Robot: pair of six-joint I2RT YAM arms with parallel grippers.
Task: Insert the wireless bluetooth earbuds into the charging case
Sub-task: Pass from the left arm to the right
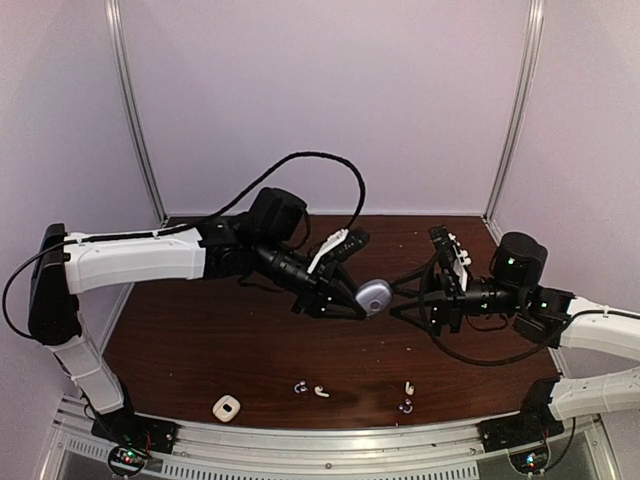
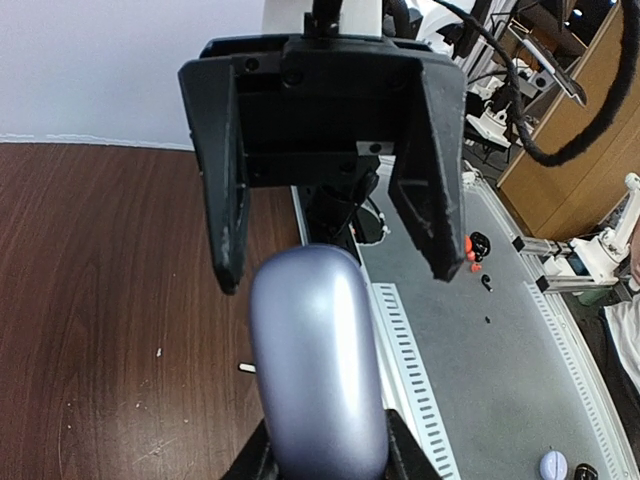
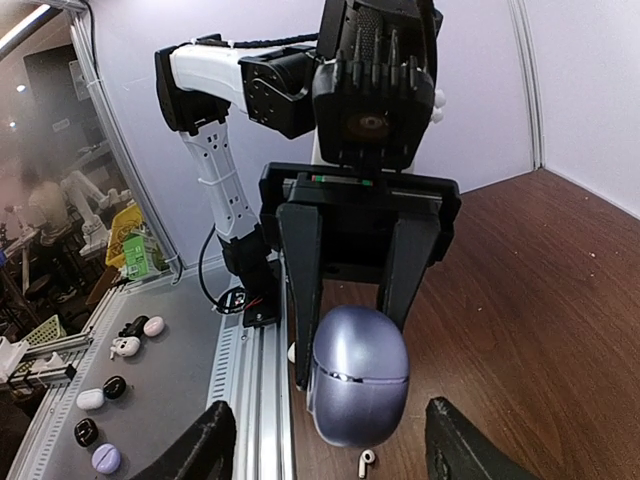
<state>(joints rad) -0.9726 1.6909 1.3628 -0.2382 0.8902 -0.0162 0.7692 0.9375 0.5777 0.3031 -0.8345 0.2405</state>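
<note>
case [image 1: 373, 296] looks light, hard and slippery, clamped in the left gripper [image 1: 352, 300] mid-air over the table [image 1: 200, 340]. right gripper [image 1: 403, 297] faces it, jaws wide apart. earbuds [image 1: 321, 391] lie loose near the front edge, i'd pinch the flat sides.

The lilac case [image 1: 374, 296] is glossy, with a thin dark seam. The worktop [image 1: 200, 340] is dark red-brown with a wood grain. The white earbuds [image 1: 321, 391] are plain, and the purple earbuds [image 1: 405, 405] are dark. The cream case [image 1: 227, 407] is pale. The left hand [image 1: 355, 303] and right hand [image 1: 412, 297] are black. The left arm [image 1: 140, 262] is white.
</note>
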